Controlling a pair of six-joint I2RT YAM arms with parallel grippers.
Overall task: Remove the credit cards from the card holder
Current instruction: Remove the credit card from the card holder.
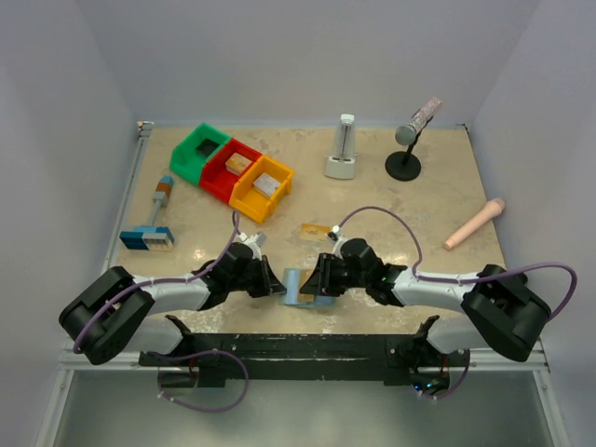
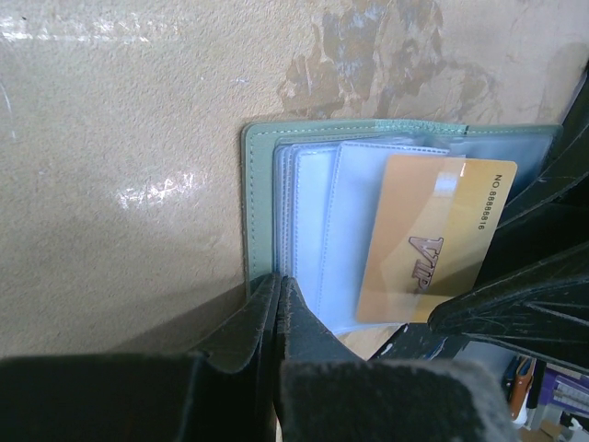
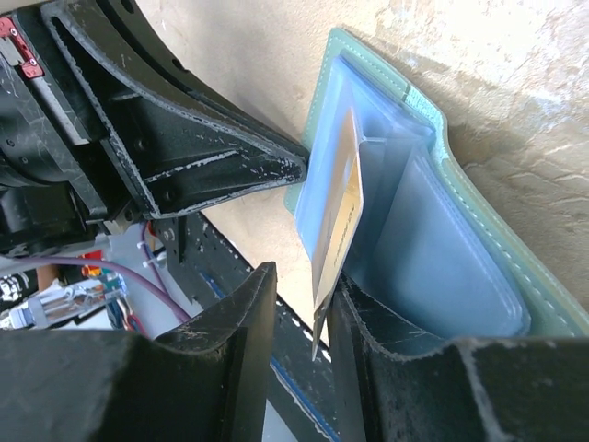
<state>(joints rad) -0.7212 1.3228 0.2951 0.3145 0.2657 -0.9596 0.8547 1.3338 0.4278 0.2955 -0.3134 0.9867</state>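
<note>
The card holder (image 1: 298,287) is laid open by the near edge of the table (image 1: 419,214). Its left edge is pinched by the left gripper (image 2: 279,285) — shut tight. The orange-gold card (image 2: 433,239) is poked halfway out and is set between the fingers of the right gripper (image 3: 299,295) — parted a little.

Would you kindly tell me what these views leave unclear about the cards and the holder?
- Top view: card holder contents, too small and wedged between left gripper and right gripper.
- Top view: small orange item on the table, too small to identify.
- Left wrist view: gold card lower corner, behind the right gripper's finger.
- Any pale card: unseen; cloudy sleeves may hide it.
</note>
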